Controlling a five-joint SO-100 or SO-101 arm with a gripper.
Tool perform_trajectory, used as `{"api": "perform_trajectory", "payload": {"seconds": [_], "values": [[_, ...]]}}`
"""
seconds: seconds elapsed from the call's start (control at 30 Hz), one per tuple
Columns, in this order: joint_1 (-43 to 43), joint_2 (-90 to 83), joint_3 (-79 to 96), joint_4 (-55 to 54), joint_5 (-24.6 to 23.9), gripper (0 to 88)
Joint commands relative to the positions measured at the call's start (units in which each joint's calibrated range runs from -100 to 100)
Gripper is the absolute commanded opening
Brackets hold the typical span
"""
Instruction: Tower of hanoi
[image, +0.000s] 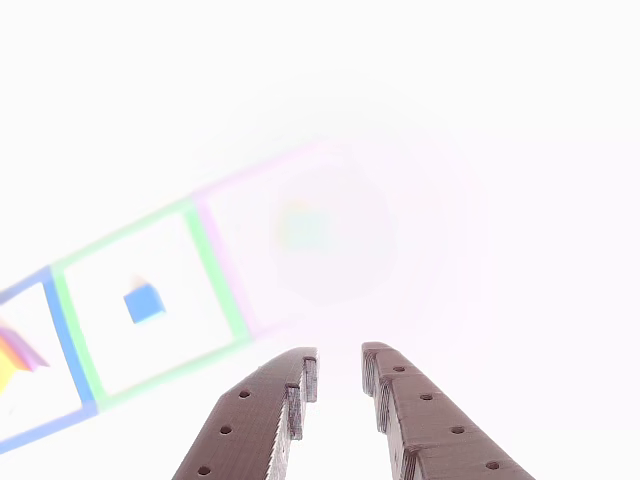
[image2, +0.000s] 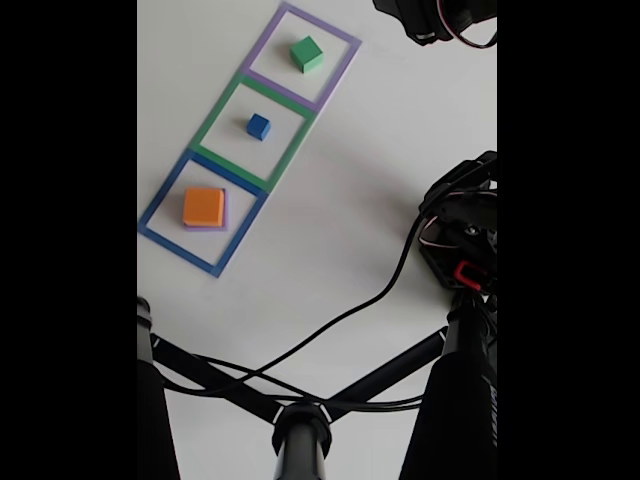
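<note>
In the fixed view a green cube (image2: 306, 53) sits in the purple outlined square, and a small blue cube (image2: 259, 126) in the green one. An orange cube (image2: 204, 207) rests on a wider purple cube (image2: 205, 227) in the blue square. The other view is washed out. There the blue cube (image: 145, 303) lies ahead to the left and the green cube (image: 300, 230) shows faintly ahead. The orange and purple stack (image: 10, 360) is cut by the left edge. My gripper (image: 339, 352) hovers above the table, open, with nothing between its brown fingers (image: 262, 410).
The three taped square outlines (image2: 247, 135) run in a diagonal row on the white table. The arm's base and motors (image2: 465, 235) stand at the right, with a black cable (image2: 340, 320) trailing across the table. A black tripod (image2: 300, 425) crosses the bottom.
</note>
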Motion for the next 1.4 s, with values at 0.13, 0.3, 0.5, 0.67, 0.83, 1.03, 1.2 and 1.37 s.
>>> {"api": "perform_trajectory", "payload": {"seconds": [0.13,0.3,0.5,0.67,0.83,1.03,1.2,1.37], "values": [[3.7,-7.6,12.2,-5.8,0.3,10.1],[7.8,-14.0,30.6,-18.6,0.6,19.3],[9.7,-18.5,53.1,-38.7,0.6,25.9],[8.7,-18.7,68.3,-56.0,0.6,26.5],[7.3,-14.2,81.0,-76.8,0.6,27.1],[5.3,-4.6,91.1,-100.3,0.6,27.6],[3.5,4.2,94.7,-114.8,0.6,28.0],[2.9,16.1,94.8,-128.1,0.6,28.7]]}}
